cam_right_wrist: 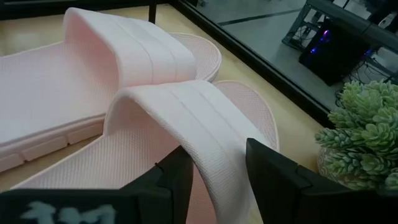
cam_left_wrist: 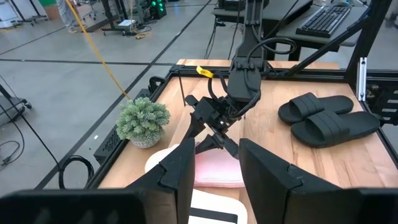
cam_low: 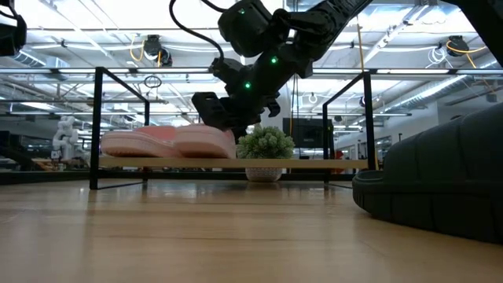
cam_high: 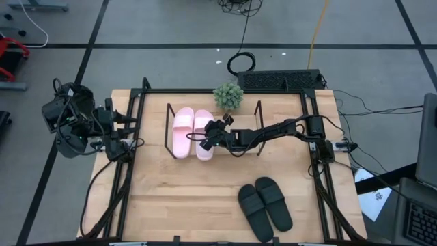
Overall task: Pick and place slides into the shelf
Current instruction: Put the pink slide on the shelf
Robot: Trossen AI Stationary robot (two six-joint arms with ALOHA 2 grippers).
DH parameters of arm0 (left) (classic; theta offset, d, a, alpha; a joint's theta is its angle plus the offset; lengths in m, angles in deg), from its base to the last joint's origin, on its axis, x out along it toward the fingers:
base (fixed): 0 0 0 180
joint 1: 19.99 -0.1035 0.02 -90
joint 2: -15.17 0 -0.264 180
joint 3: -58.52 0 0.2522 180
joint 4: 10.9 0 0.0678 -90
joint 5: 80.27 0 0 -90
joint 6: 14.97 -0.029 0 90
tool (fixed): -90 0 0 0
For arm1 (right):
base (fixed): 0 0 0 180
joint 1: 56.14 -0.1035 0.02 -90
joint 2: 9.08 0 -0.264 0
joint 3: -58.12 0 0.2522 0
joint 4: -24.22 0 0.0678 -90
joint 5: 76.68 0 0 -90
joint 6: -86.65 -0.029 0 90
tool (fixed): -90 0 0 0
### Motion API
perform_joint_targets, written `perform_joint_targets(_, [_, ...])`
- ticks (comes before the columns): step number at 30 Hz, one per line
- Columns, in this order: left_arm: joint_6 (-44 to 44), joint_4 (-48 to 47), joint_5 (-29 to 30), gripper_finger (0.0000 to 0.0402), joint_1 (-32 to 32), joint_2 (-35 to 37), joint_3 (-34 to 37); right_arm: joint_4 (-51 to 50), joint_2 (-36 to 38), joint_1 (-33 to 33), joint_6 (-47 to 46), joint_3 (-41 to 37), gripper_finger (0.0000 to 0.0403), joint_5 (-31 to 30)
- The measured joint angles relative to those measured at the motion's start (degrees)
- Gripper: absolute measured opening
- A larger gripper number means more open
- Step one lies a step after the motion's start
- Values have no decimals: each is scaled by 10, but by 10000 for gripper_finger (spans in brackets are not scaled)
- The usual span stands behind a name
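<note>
Two light pink slides lie side by side on the shelf, soles on its wooden board. One slide is farther left, the other beside it on the right. My right gripper reaches from the table's right and is shut on the right-hand pink slide. The black pair lies on the table near the front right. My left gripper is open and empty at the table's left edge. My right gripper holds the right-hand pink slide by its wide strap, at the strap's side nearest the gripper. One finger is under the strap's arch and the other is outside it. The fingers come slanting down from the table's right. The slide's sole lies on the shelf board.
A small potted plant stands just behind the shelf. A black mesh-covered box lies at the far edge. The shelf's black rod frames stand at both ends. Bare tabletop lies between the shelf and the black slides.
</note>
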Motion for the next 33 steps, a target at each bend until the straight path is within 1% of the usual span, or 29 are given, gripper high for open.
perform_joint_targets(2, [0,0,0,129,0,0,0,0,0,0,-1,0,137,4])
perform_joint_targets(5, [0,0,0,129,0,0,0,0,0,0,-9,0,137,29])
perform_joint_targets(18, [3,0,0,129,0,0,0,1,0,0,-13,0,141,45])
perform_joint_targets(21, [4,0,0,129,0,0,0,1,0,0,-19,0,158,46])
perform_joint_targets(28, [6,0,0,129,0,0,0,1,0,0,-27,0,217,47])
perform_joint_targets(33, [6,0,0,129,0,0,0,0,0,0,-13,0,241,47])
